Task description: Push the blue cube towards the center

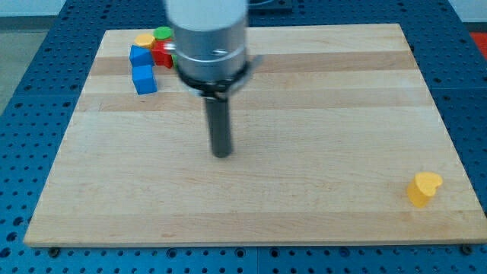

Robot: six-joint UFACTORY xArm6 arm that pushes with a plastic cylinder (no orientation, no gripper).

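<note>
The blue cube (144,79) lies near the view's top left of the wooden board (319,190). Just above it sits a second blue block (141,55), whose shape I cannot make out. My tip (221,154) rests on the board near its middle, well to the right of and below the blue cube, apart from every block. The rod runs up into the arm's grey body (209,38).
A cluster sits at the top left: a yellow block (144,39), a green round block (163,33) and a red block (162,55), partly hidden by the arm. A yellow heart-shaped block (424,188) lies near the bottom right corner. Blue perforated table surrounds the board.
</note>
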